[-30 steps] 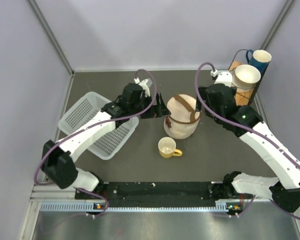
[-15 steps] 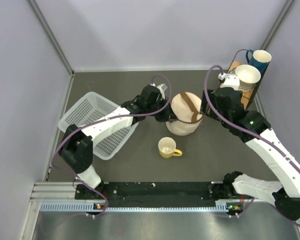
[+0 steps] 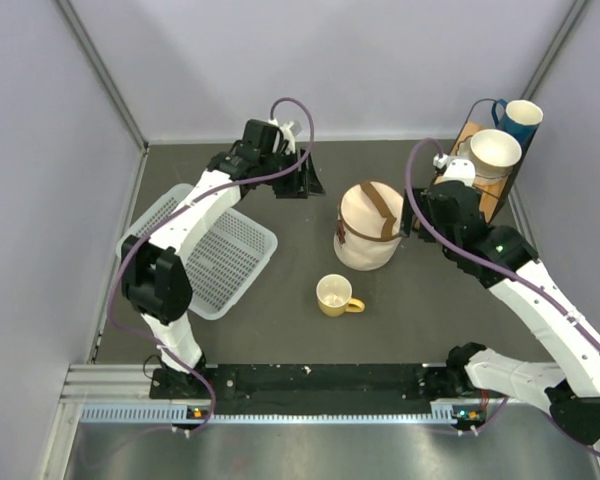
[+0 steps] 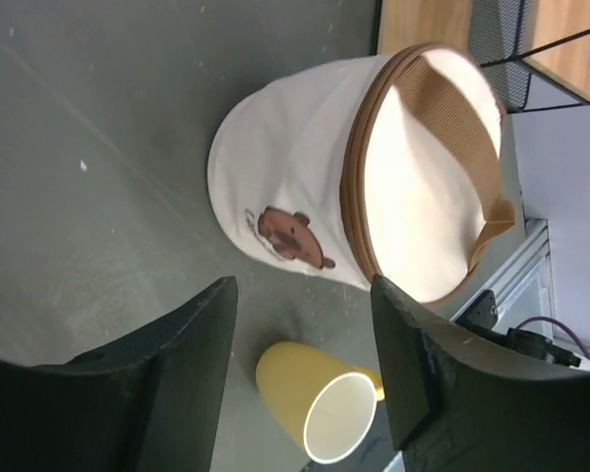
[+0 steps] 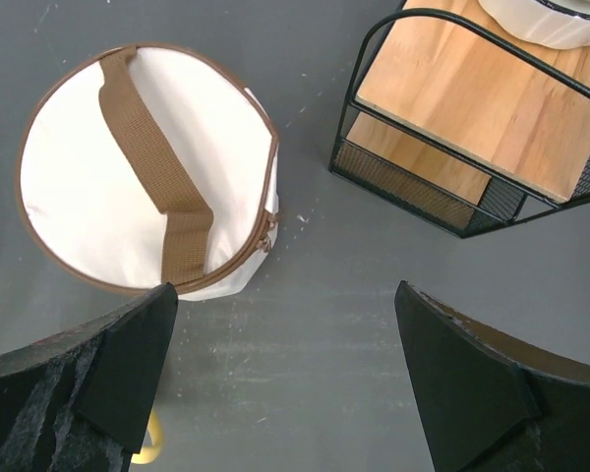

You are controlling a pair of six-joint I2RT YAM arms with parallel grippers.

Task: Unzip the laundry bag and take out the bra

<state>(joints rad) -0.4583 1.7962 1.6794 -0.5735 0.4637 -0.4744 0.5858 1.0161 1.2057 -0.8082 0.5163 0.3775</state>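
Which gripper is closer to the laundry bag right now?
Right. The right gripper hovers open just right of the laundry bag; the left gripper is farther away, off its far-left side, also open.

The dark grey tabletop (image 3: 280,320), scuffed with pale specks, carries four things. The laundry bag (image 3: 365,228) stands upright between the two end effectors, just beside the right end effector (image 3: 412,215) and well apart from the left end effector (image 3: 306,180). A yellow mug (image 3: 335,295) stands mouth up on the near side of the bag. A white lattice basket (image 3: 225,265) lies left of the left end effector, towards the bases. A wire rack (image 3: 490,195) stands right of the right end effector.
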